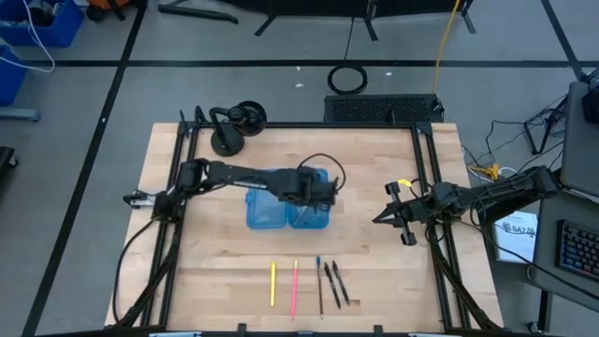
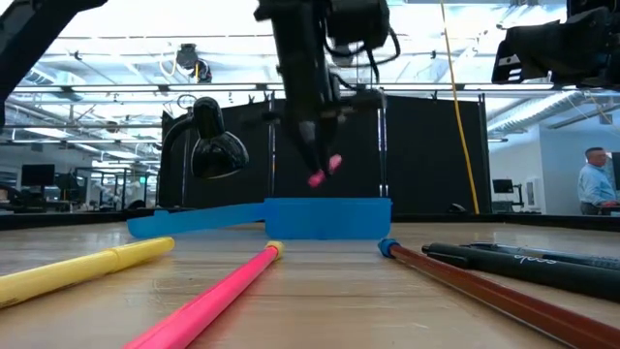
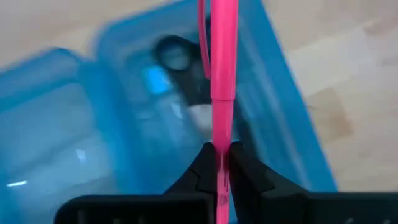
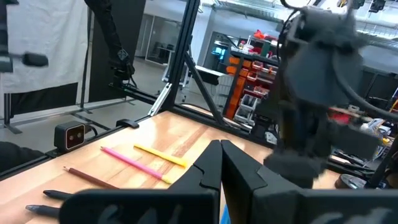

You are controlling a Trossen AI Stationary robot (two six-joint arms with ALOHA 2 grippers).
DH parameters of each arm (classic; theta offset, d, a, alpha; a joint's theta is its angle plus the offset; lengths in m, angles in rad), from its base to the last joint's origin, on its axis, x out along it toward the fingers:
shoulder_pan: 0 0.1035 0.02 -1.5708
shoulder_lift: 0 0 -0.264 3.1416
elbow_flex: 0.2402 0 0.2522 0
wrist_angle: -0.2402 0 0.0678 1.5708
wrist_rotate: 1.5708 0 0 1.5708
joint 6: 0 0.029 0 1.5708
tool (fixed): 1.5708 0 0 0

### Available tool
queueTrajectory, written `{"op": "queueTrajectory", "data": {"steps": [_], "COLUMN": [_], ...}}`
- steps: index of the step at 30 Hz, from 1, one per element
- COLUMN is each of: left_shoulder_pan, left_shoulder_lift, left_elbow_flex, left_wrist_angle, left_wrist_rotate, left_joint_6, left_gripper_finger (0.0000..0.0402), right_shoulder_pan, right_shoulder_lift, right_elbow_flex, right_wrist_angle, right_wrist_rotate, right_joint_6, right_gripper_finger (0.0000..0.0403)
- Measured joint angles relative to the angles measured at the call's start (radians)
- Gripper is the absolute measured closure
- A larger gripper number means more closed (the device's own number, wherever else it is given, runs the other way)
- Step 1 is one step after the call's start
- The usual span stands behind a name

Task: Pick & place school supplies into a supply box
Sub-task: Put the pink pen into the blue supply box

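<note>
Wooden counter [image 1: 215, 253], workshop floor all around it, and the action sits right at its middle. Left gripper [image 3: 219, 163]: fingers [image 3: 202, 171] clamped on a pink pen [image 3: 221, 81], pinched around its middle, both ends sticking out over the open blue supply box [image 1: 285, 208]. Light, stiff, slick plastic, so I'd judge an end grip would let it swing; this hold near the middle is steadier. Dark scissors [image 3: 177, 59] seem to lie in the box already, though blurred. Toward the counter's near edge wait a yellow pen [image 1: 273, 283], a pink pencil [image 1: 294, 286], a blue-tipped pencil [image 1: 318, 284] and two black pens [image 1: 335, 282]. Right gripper [image 1: 393, 215] waits near the right edge, fingers closed on nothing.
</note>
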Motion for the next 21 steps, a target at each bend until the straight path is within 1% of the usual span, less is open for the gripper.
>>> {"op": "queueTrajectory", "data": {"steps": [3,5,8,13,16,21], "left_shoulder_pan": [0.027,0.041,0.043,0.004,-0.005,0.016], "left_shoulder_lift": [0.0,0.0,0.0,0.0,0.0,0.0], "left_elbow_flex": [-0.046,-0.067,-0.078,-0.078,-0.078,-0.078], "left_wrist_angle": [0.08,0.104,0.089,0.072,0.036,-0.003], "left_wrist_rotate": [0.039,0.054,0.064,0.113,0.113,0.091], "left_joint_6": [0.01,0.011,-0.011,-0.044,-0.091,-0.13], "left_gripper_finger": [0.0382,0.0382,0.038,0.0382,0.0382,0.038], "right_shoulder_pan": [0.0,0.0,0.0,0.0,0.0,0.0], "right_shoulder_lift": [0.0,0.0,0.0,0.0,0.0,0.0], "right_elbow_flex": [0.0,0.0,0.0,0.0,0.0,0.0], "right_wrist_angle": [-0.008,-0.016,-0.03,-0.046,-0.045,-0.044], "right_wrist_rotate": [0.0,0.0,-0.001,-0.001,-0.001,-0.001], "right_joint_6": [0.0,0.002,0.002,0.002,0.003,0.032], "right_gripper_finger": [0.0403,0.0403,0.0403,0.0403,0.0403,0.0403]}}
